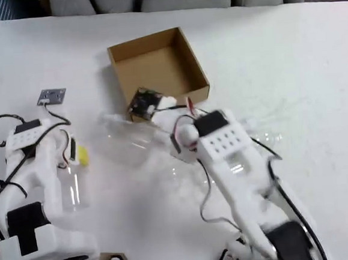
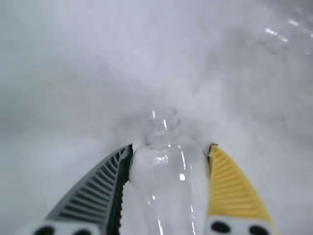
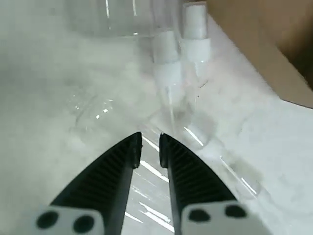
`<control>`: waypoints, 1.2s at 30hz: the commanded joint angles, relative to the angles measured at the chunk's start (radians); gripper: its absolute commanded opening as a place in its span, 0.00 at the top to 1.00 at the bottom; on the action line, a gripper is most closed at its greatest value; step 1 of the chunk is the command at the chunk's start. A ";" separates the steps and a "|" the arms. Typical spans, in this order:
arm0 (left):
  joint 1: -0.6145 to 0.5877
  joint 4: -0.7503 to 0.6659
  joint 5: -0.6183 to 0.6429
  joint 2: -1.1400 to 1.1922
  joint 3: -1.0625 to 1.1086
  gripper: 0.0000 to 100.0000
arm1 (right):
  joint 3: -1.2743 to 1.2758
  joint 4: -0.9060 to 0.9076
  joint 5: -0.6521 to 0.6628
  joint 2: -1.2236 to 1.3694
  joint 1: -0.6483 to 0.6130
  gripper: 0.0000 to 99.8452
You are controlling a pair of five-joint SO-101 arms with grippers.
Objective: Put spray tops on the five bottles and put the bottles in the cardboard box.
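**A:** L side, quick?

**B:** My left gripper [image 2: 169, 148], one grey finger and one yellow, is clamped on a clear plastic bottle [image 2: 166, 188], a finger on each side just under its shoulder. The neck's open, no spray top on it. It's over the white surface [image 1: 301, 60] on my left, well apart from the box. Can't tell if its base touches down.

**A:** R side?

**B:** My right gripper [image 3: 150, 139] has black fingers and is narrow: just a thin slit btwn the tips, nothing I can make out in it. It's low over the surface, near the front wall of the open brown cardboard box [image 1: 157, 68].

**A:** Other bottles?

**B:** Just ahead of the right gripper are two loose white spray tops w/ clear caps, side by side near the box's outer wall. A bare-looking clear bottle [image 1: 126, 140] lies btwn my two arms. Another clear bottle [image 1: 265, 138] lies on the far side of the R arm. Can't tell abt tops on those two.

**A:** Anything else?

**B:** The small grey square above the surface is my L arm's own wrist camera board.
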 commanded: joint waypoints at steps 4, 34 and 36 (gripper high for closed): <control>-0.013 -0.031 0.005 -0.012 -0.052 0.98 | -0.127 0.005 0.026 0.157 -0.012 0.94; -0.012 -0.048 0.005 -0.012 -0.055 0.98 | -0.157 -0.251 0.137 0.421 -0.071 0.87; -0.012 -0.048 0.005 -0.012 -0.055 0.98 | -0.157 -0.265 0.137 0.432 -0.068 0.87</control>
